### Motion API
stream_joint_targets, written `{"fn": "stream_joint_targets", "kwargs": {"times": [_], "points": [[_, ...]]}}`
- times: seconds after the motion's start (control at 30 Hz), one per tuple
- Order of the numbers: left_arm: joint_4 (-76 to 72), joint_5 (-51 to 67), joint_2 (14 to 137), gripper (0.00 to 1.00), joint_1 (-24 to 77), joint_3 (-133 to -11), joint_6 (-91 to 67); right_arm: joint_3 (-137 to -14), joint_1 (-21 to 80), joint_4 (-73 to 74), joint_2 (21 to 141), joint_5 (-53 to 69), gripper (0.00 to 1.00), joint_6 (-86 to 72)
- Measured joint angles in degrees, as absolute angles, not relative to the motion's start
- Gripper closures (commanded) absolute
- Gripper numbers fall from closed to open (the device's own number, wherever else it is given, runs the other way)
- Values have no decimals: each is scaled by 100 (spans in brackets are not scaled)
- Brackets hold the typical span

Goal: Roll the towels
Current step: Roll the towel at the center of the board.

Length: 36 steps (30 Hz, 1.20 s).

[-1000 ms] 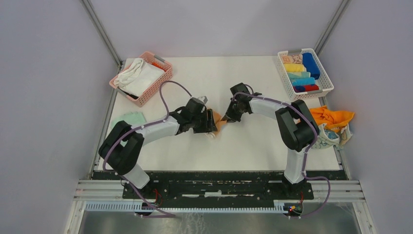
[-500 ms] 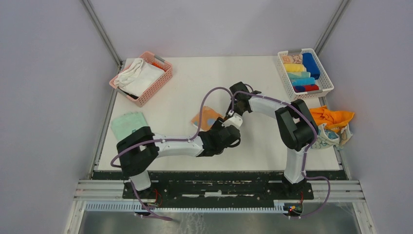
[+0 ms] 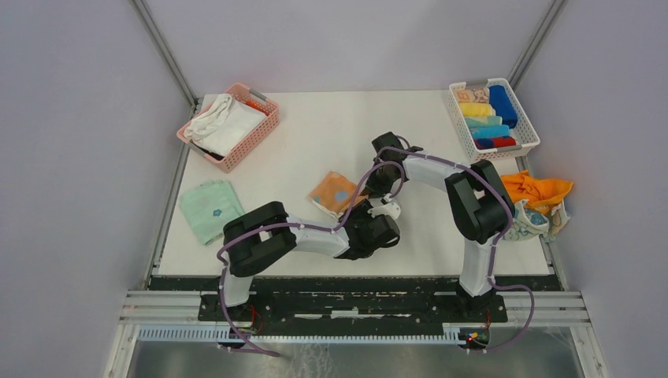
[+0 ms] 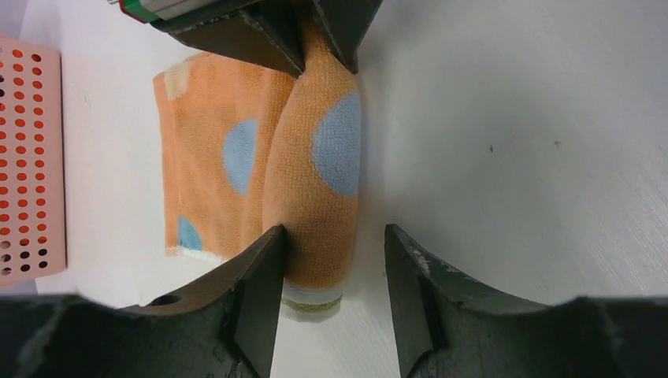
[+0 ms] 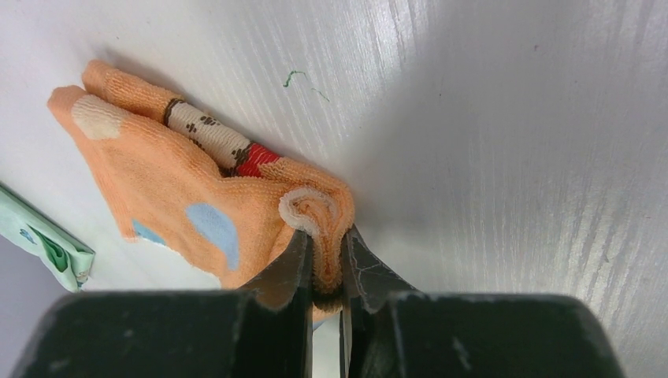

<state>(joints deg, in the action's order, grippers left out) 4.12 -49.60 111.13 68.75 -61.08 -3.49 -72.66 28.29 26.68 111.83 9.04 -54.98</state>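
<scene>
An orange towel with blue dots (image 3: 337,191) lies mid-table, partly rolled along its right edge. In the left wrist view the roll (image 4: 315,181) runs away from me between the fingers of my open left gripper (image 4: 334,233); the left finger touches the roll and the right finger stands clear of it. My right gripper (image 5: 325,236) is shut on the far end of the roll (image 5: 315,209), and its fingers (image 4: 315,31) show at the top of the left wrist view. From above, my left gripper (image 3: 365,213) is just near of my right gripper (image 3: 376,185).
A folded green towel (image 3: 209,207) lies at the left, also in the right wrist view (image 5: 47,252). A pink basket (image 3: 260,130) with white towels stands back left. A white basket (image 3: 457,110) of rolled towels stands back right. Orange cloths (image 3: 537,191) pile at the right edge.
My left arm has swung from the towel's left side round to its near side, and its open jaws now stand around the roll's near end. The flat part of the towel now shows. The right gripper has stayed.
</scene>
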Motion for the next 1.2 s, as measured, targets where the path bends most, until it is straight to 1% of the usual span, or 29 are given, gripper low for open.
{"fn": "stream_joint_targets", "kwargs": {"times": [0.13,0.23,0.3,0.37,0.43,0.5,0.63,0.77,0.93,1.03,1.2], "points": [[421,-5098,11238,54,6871,-6165,-346,-7264,2829,2661,11183,919,94,-5478],[447,-5137,11292,64,6847,-6200,-355,-7264,2827,2648,11183,939,92,-5448],[497,-5107,11292,73,6801,-6198,-362,-7260,2823,2622,11183,976,90,-5404],[517,-5059,11288,81,6742,-6198,-388,-7238,2816,2558,11179,1024,85,-5358],[545,-4899,11233,84,6663,-6184,-467,-7199,2808,2482,11150,1048,79,-5323],[558,-4565,11069,87,6528,-6114,-569,-7118,2808,2394,11076,1066,67,-5288],[563,-3295,10510,89,5990,-5872,-878,-6945,2794,2316,10831,1068,50,-5223],[493,-1645,10086,89,5210,-5655,-1337,-6788,2733,2228,10473,1076,39,-5223],[235,355,10012,90,4276,-5553,-2029,-6246,2596,1629,10007,1306,32,-5349],[-78,1385,10071,91,3804,-5402,-2530,-5992,2545,1280,9959,1452,28,-5430],[-963,2786,10291,91,3107,-4965,-3607,-5778,2534,714,10003,1743,26,-5564]]}}
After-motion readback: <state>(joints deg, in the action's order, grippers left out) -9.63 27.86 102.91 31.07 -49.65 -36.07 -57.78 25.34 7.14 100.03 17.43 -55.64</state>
